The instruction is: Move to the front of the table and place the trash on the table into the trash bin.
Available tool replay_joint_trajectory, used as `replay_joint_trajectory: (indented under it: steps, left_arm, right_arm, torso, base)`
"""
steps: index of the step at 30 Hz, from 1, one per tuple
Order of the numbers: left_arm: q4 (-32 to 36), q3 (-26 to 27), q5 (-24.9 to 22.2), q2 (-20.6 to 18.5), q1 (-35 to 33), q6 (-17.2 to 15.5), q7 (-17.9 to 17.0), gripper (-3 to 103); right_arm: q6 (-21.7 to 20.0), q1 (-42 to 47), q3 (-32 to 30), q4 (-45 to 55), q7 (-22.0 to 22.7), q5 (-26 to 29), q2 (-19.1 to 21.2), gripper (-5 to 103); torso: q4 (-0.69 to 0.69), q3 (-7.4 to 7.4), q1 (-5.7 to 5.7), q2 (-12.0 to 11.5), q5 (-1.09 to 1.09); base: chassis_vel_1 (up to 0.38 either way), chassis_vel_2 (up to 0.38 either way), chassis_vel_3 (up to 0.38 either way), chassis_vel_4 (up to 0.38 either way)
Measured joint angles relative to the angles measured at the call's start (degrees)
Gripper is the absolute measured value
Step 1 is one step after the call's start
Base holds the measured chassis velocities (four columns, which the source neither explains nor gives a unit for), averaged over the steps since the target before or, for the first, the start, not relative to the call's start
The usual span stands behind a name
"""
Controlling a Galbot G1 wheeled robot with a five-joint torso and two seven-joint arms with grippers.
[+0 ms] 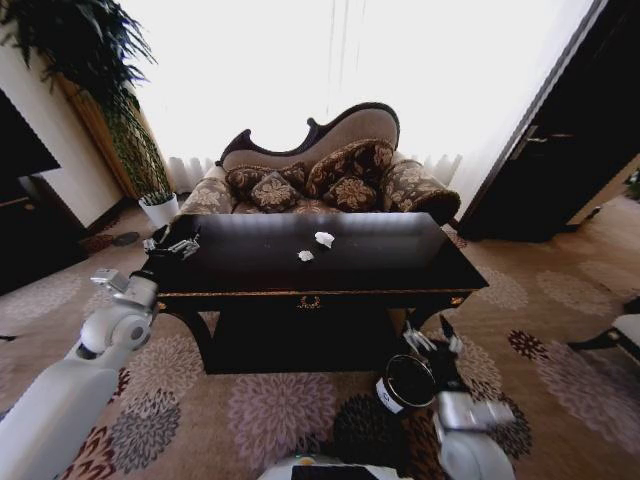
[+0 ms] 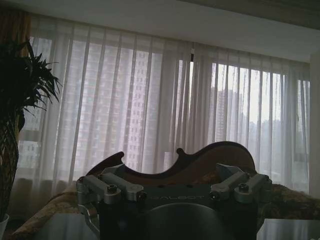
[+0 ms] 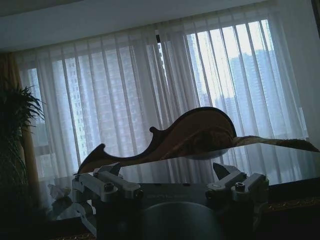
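Note:
The dark glossy table (image 1: 400, 262) stands right in front of me. Two crumpled white paper scraps lie near the middle of its top, one (image 1: 323, 238) farther back and one (image 1: 306, 255) nearer me. One scrap (image 3: 60, 192) also shows on the glossy top in the right wrist view. My left gripper (image 1: 175, 243) (image 2: 170, 172) hovers open at the table's left corner, empty. The black trash bin (image 1: 408, 382) with a white label stands on the carpet at the table's right front. Just above and behind it my right gripper (image 1: 435, 338) (image 3: 167, 169) is open and empty.
A patterned sofa (image 1: 320, 175) with cushions sits close behind the table. A tall plant and a white pot (image 1: 160, 208) stand at the back left, and a dark cabinet (image 1: 25, 215) at the left. A dark door (image 1: 560, 150) is at the right. Flowered carpet (image 1: 270, 410) lies before the table.

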State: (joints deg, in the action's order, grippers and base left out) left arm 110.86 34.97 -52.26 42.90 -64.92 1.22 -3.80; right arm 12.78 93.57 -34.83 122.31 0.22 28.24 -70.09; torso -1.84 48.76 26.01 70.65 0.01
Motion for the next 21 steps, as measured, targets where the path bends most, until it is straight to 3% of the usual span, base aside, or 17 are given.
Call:
replay_joint_trajectory:
  steps: [3, 4, 8, 11, 14, 21]
  left_arm:
    - [0.00, 0.00, 0.00, 0.00, 0.00, 0.00, 0.00, 100]
    - [0.00, 0.00, 0.00, 0.00, 0.00, 0.00, 0.00, 100]
    - [0.00, 0.00, 0.00, 0.00, 0.00, 0.00, 0.00, 100]
    - [0.00, 0.00, 0.00, 0.00, 0.00, 0.00, 0.00, 100]
    - [-0.01, 0.00, 0.00, 0.00, 0.00, 0.00, -0.02, 100]
    - [0.00, 0.00, 0.00, 0.00, 0.00, 0.00, 0.00, 100]
  right_arm:
    - [-2.04, -2.72, 0.56, -1.43, 0.62, 1.28, 9.59, 100]
    - [-2.04, -2.72, 0.56, -1.43, 0.62, 1.28, 9.59, 100]
    - [-3.89, -6.84, 2.14, -5.67, 0.81, 4.32, 19.49, 100]
    - [-4.18, -9.34, 3.63, -8.49, 0.81, 4.66, 22.62, 100]
    - [-5.45, -16.45, 9.42, -14.03, 1.28, 6.39, 29.24, 100]
    - [-6.92, -30.61, 21.02, -21.37, 1.38, 8.14, 35.67, 100]
  torso:
    - [-0.02, 0.00, 0.00, 0.00, -0.03]
    - [-0.02, 0.00, 0.00, 0.00, -0.03]
    - [-0.02, 0.00, 0.00, 0.00, 0.00]
    - [-0.03, 0.00, 0.00, 0.00, -0.02]
    - [-0.01, 0.00, 0.00, 0.00, 0.00]
    - [0.00, 0.00, 0.00, 0.00, -0.03]
  base:
    - [0.000, 0.000, 0.000, 0.000]
    - [0.000, 0.000, 0.000, 0.000]
    - [0.000, 0.000, 0.000, 0.000]
    - [0.000, 0.000, 0.000, 0.000]
    - [0.000, 0.000, 0.000, 0.000]
    - [0.000, 0.000, 0.000, 0.000]
